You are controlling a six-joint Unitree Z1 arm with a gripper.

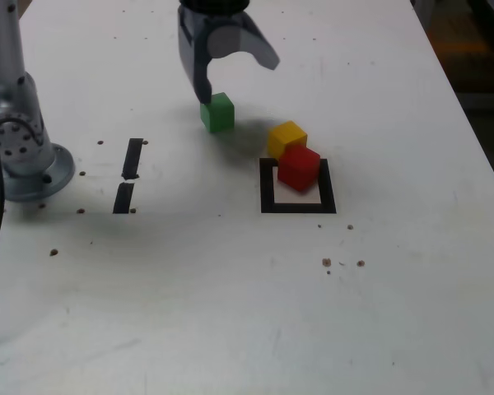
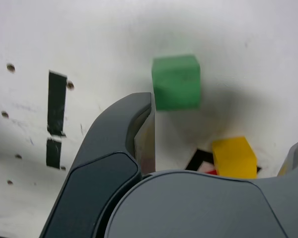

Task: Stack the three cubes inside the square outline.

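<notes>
The end effector (image 1: pixel 244 81) is up above the big white table (image 1: pixel 395 313). Its two fingers are spread wide apart, and it has nothing in its grip. One finger comes down close to the green block (image 1: pixel 217 113) in the exterior view, and the other sticks out toward the exterior view's right. The wrist view shows a big gap between the two fingers too, with the green block near the tip of one of them. I can't tell if that finger touches the block

The green block sits on the table all by itself, outside the black square (image 1: pixel 267 197). The yellow block (image 1: pixel 287 138) and the red block (image 1: pixel 299 168) are over to the exterior view's right of it. The red one is at the black square, over part of its white middle. The yellow one is right by the red one, at the far edge of the square. The red one hides a bit of the yellow one, and I can't tell if they touch or if one is a bit on top of the other

In the wrist view, only a tiny bit of red peeks out by the yellow block. Two short black strips (image 1: pixel 132 158) (image 1: pixel 123 197) lie on the table, between the round arm base (image 1: pixel 38 174) and the square, and little brown spots are dotted around
</notes>
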